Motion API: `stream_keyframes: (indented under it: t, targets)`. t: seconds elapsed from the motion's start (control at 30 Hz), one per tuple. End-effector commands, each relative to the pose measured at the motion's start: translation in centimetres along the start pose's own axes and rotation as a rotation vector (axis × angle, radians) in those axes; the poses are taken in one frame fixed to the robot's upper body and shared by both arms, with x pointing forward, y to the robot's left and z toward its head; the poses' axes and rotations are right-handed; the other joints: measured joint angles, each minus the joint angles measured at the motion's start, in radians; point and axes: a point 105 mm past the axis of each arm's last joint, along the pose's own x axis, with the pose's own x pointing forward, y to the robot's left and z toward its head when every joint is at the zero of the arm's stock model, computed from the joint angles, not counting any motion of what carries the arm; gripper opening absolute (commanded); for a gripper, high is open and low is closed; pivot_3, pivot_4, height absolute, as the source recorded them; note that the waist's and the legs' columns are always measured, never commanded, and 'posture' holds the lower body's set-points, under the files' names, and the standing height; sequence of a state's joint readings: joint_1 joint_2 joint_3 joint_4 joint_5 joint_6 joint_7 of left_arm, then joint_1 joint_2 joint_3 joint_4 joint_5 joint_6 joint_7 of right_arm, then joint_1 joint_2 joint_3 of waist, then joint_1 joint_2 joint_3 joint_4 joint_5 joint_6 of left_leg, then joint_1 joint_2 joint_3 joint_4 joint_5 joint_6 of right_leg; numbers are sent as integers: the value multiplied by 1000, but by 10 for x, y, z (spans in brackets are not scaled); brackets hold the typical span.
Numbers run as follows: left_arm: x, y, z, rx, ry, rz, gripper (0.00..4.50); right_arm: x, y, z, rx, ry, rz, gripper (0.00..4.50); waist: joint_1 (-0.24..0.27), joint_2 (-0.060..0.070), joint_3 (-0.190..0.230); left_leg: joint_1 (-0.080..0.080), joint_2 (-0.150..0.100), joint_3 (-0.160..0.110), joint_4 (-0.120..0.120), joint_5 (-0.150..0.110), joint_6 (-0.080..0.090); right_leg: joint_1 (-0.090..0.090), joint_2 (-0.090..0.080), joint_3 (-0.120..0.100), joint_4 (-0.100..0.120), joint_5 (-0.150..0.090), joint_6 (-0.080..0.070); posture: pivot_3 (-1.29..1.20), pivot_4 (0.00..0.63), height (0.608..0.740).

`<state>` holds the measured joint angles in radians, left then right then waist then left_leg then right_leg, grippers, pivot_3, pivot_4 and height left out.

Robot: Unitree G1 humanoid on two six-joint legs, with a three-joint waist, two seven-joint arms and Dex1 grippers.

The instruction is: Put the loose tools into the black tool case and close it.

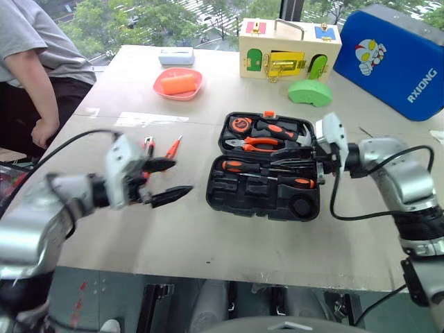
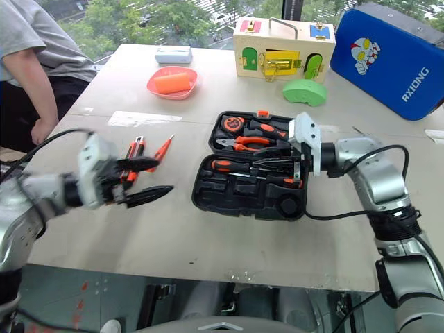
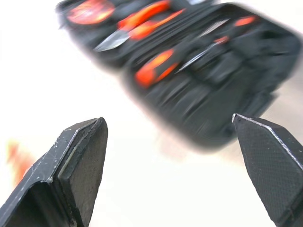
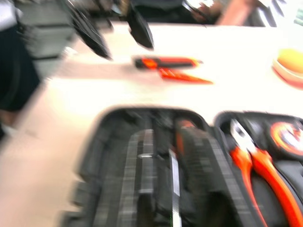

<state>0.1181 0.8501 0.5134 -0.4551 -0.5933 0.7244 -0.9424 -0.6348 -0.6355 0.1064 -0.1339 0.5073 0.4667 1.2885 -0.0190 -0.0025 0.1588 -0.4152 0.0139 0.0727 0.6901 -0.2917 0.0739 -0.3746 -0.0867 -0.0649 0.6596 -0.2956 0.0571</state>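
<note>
The black tool case (image 1: 220,194) lies open in the middle of the table. Pliers (image 1: 260,144), a tape measure and a hammer fill its rear half. Two long screwdrivers (image 1: 236,166) and a dark tape roll (image 1: 302,206) lie in the front half. Left of the case, the black-and-orange utility knife (image 2: 134,149) and the slim orange tester screwdriver (image 2: 164,148) lie loose on the table. My left gripper (image 1: 166,180) hovers open and empty just in front of those two tools. At the case's right edge, my right gripper (image 1: 319,161) hangs over the front half.
A person (image 1: 35,62) sits at the table's left. At the back are a pink dish (image 1: 178,83) with an orange item, a wooden latch box (image 1: 288,52), a green object (image 1: 310,92) and a big blue case (image 1: 392,59). Bare tabletop lies in front of the tool case.
</note>
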Motion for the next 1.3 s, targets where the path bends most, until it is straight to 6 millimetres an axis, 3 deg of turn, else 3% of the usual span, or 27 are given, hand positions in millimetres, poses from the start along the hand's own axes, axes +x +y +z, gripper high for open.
stream_keyframes:
  t: [0.03, 0.13, 0.17, 0.27, 0.4, 0.5, 0.67, 0.77, 0.9, 0.97, 1.3]
  targets:
    - [-47, 4, -16, -59, -5, 234, 4500, -7, 13, 22, -54, -25, 93, 2792, 1, -1, 0, 0, -1, 0, -1, 0, 0, 0, -1, 1, 0, 0, 0, 0, 150, 735]
    - [-73, -2, -37, -119, 28, 365, 4500, -8, 13, 24, -65, -17, 109, 4228, 10, -3, -1, 1, -1, -1, -2, 0, 0, 1, -2, 2, 1, 0, 0, 0, 150, 735]
    - [-78, -3, -42, -127, 39, 394, 4500, -8, 13, 25, -67, -19, 110, 4488, 14, -3, -1, 2, -1, -2, -1, 0, 0, 1, -3, 1, 1, 0, 0, 0, 150, 735]
    - [-85, -9, -53, -171, 74, 452, 4500, -7, 12, 28, -78, -21, 109, 4488, 18, -4, -1, 2, -2, -4, -1, 0, 0, 2, -5, -1, 1, 1, -2, 0, 150, 735]
    - [-71, -10, -46, -190, 82, 422, 4500, -6, 14, 27, -86, -9, 110, 4488, 16, -4, -2, 3, -2, -5, -1, 0, 0, 3, -6, -1, 1, 1, -3, 0, 150, 735]
    - [-53, 2, -30, -177, 81, 409, 4500, -6, 16, 25, -95, 3, 99, 4488, 15, -4, -2, 2, -2, -6, -2, 0, 0, 4, -6, -2, 1, 1, -3, 0, 150, 735]
    - [-9, 43, 6, -152, 140, 422, 4500, -3, 20, 26, -99, -11, 37, 4488, 12, -4, -2, 2, -3, -7, -2, 1, -1, 5, -5, -3, 0, 1, -3, 0, 150, 735]
    - [14, 65, 17, -180, 191, 433, 4500, -1, 23, 26, -99, -18, 1, 4488, 14, -4, -2, 1, -4, -8, -2, 1, -1, 4, -3, -4, 0, 1, -2, 0, 150, 735]
    - [39, 87, 21, -142, 267, 438, 4500, -1, 27, 26, -93, -20, -33, 4488, 6, -4, -2, 1, -5, -6, -3, 1, -1, 3, 0, -4, 2, 1, -2, 0, 150, 735]
    - [53, 89, 22, -186, 270, 396, 4500, -2, 29, 26, -91, -19, -47, 4488, 5, -5, -1, 1, -5, -4, -4, 2, -2, 1, 5, -3, 2, 1, -1, 0, 150, 735]
    - [98, 101, 18, -74, 306, 341, 4500, -4, 37, 27, -61, -28, -90, 4488, 15, -5, -1, 0, -4, -2, -2, 2, -2, -2, 5, -2, 3, 1, -1, 0, 150, 735]
